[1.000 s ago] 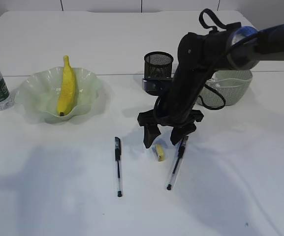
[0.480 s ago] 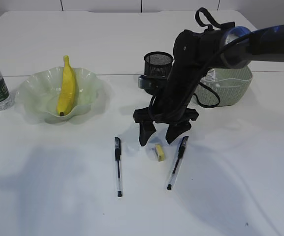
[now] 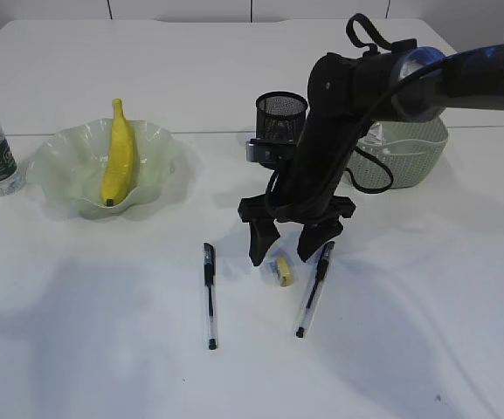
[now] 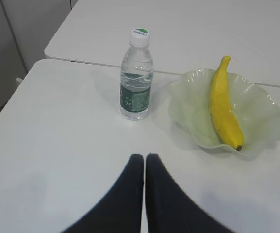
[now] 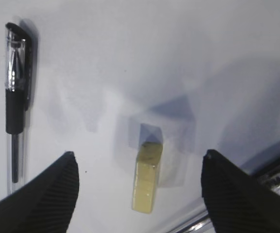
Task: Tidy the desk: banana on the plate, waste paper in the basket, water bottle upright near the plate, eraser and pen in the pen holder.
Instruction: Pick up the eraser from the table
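Step in hand: picking up the eraser (image 5: pixel 147 184), by my reading; it goes in the pen holder (image 3: pixel 281 116).
Eraser: lies flat on the bench (image 3: pixel 103 349), between two pens, its long axis running roughly away from the wrist camera.
Right claw (image 3: pixel 285 255): wide open, holding nothing; one finger on each side of the eraser, tips just above the bench and clear of the block.
Left claw (image 4: pixel 144 194): fingers pressed together, empty, hovering over the left end of the bench.
Doing it well: come straight down so the fingers bracket the eraser's narrow sides, and close only once the tips are low on the block. It is short, so a high pinch could slip off.
Watch out: the right pen (image 3: pixel 313 288) lies close beside the right finger (image 5: pixel 241 194); the closing stroke could drag it along. The left pen (image 3: pixel 209 292) is farther off.
Arm pose: the right arm reaches in from the right edge, elbow high, forearm dropping steeply, wrist pointing the claw down at the bench just in front of the pen holder.
Rest of task: banana (image 3: pixel 118 161) lies in the plate (image 3: pixel 64 148); bottle (image 4: pixel 136 73) stands upright beside it; the basket (image 3: pixel 409 153) sits behind the arm, its contents not clear.
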You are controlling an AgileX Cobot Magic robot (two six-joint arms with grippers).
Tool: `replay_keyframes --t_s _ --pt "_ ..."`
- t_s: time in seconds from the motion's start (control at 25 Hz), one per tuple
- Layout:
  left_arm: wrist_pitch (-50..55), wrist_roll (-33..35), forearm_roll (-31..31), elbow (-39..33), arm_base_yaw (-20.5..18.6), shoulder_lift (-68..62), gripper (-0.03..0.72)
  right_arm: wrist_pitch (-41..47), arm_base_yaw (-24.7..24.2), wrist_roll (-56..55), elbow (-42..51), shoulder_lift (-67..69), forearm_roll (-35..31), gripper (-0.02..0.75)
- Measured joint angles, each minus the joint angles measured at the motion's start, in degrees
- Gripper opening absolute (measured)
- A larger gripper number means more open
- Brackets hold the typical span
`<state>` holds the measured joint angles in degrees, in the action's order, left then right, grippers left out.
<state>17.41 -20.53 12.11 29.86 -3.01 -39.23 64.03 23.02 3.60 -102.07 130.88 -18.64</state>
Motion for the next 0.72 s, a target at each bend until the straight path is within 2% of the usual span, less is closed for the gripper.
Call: replay_keyframes --t_s 0.36,0.72 --pt "0.0 0.0 0.0 0.0 0.0 0.0 -0.024 2.23 0.0 -0.08 -0.07 0.0 0.0 0.586" --pt "-0.11 0.0 0.0 0.0 0.0 0.0 -0.024 2.85 1.51 -0.25 -0.07 0.0 3.31 0.586"
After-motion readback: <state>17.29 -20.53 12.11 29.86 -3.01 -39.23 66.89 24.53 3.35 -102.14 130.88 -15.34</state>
